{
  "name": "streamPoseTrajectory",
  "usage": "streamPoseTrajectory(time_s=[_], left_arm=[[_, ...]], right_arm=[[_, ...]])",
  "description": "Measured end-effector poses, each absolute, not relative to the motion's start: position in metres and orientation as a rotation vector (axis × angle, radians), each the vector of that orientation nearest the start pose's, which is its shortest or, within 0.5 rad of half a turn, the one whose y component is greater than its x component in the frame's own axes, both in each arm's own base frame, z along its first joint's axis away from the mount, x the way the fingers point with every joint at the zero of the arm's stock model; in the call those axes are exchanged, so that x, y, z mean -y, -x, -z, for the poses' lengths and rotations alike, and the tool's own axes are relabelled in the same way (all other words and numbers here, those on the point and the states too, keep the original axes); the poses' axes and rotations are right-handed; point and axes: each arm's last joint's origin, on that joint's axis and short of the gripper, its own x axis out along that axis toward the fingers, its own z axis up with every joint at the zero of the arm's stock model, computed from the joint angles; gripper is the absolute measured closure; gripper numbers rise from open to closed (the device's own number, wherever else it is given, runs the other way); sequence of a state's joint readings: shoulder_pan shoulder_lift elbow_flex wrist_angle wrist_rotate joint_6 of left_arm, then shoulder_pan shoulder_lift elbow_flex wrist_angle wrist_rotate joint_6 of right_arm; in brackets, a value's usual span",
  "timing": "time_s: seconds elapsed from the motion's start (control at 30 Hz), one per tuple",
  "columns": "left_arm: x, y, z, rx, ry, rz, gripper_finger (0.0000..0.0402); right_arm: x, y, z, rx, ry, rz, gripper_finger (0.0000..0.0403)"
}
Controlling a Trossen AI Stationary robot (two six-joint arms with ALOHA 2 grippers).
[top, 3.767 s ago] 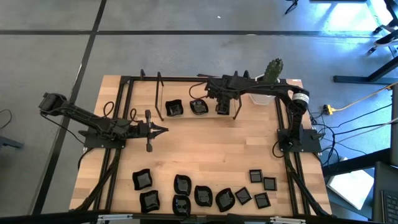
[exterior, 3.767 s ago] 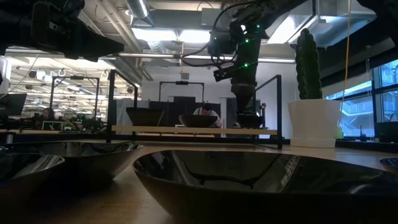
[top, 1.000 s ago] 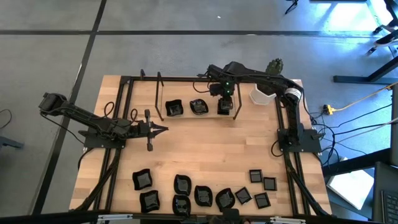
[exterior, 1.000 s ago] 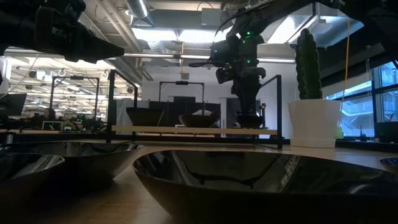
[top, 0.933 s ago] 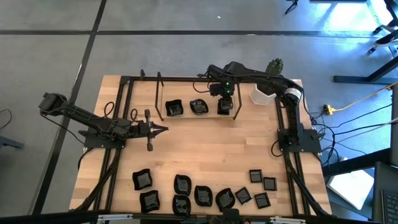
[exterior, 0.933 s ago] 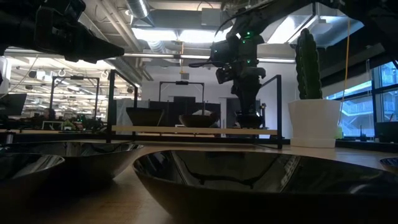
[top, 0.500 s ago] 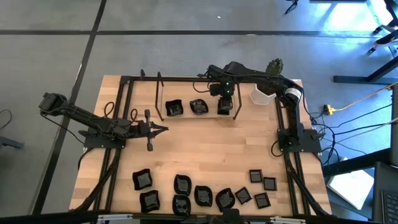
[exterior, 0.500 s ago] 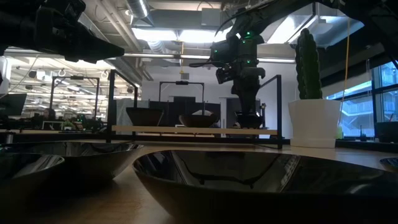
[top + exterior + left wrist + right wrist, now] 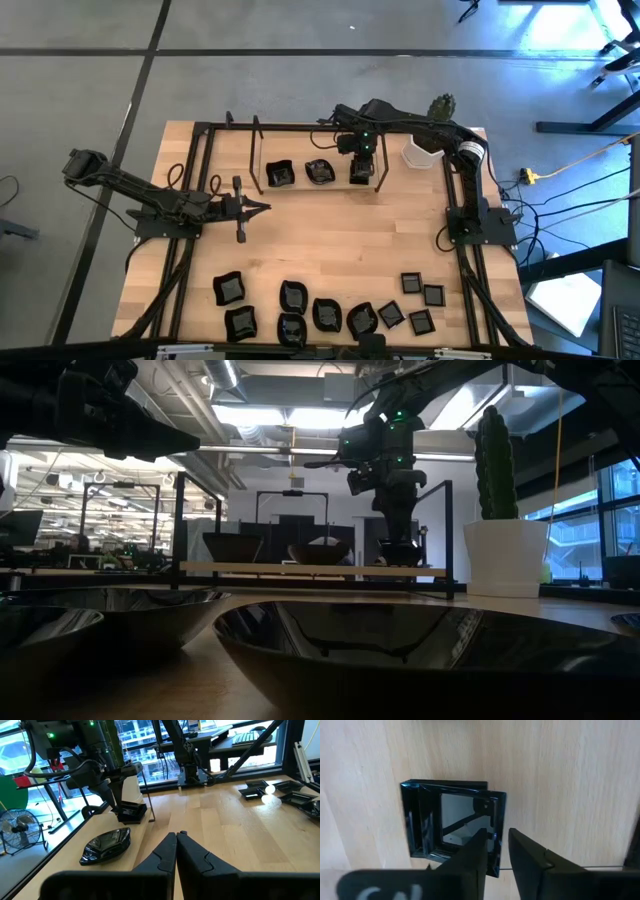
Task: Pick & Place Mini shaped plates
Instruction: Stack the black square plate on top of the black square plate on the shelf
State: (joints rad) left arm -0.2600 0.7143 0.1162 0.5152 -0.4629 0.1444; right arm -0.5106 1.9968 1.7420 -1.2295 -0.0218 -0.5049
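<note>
Black square plate (image 9: 451, 821) sits on far raised shelf, right of two other dishes. Right gripper (image 9: 496, 851) fingers straddle its rim, narrow gap, not clearly pinching; edge grip could slip/tip plate on lift. Left gripper (image 9: 176, 851) idles mid-left, fingers pressed together.

Two robot arms (image 9: 160, 200) work a wooden table (image 9: 330, 250) holding thirteen black mini plates (image 9: 320, 313) in all. Three plates sit in a row at the far side, ten are scattered along the near edge, four of those small flat squares. One white cactus pot (image 9: 422, 152) stands at the far right.
</note>
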Motion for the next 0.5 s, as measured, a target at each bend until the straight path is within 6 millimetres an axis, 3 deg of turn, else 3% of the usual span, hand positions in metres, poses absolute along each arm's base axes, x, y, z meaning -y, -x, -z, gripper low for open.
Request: streamPoseTrajectory(time_s=[0.27,0.5], left_arm=[[0.0261,-0.1484,-0.1803,-0.092,-0.173,-0.197,0.0396],[0.0261,-0.1484,-0.1804,-0.092,-0.173,-0.197,0.0395]], right_arm=[[0.1903,-0.3402,-0.2439,-1.484,0.016,0.024,0.0394],[0.1904,-0.3401,-0.2439,-1.485,0.016,0.025,0.0391]])
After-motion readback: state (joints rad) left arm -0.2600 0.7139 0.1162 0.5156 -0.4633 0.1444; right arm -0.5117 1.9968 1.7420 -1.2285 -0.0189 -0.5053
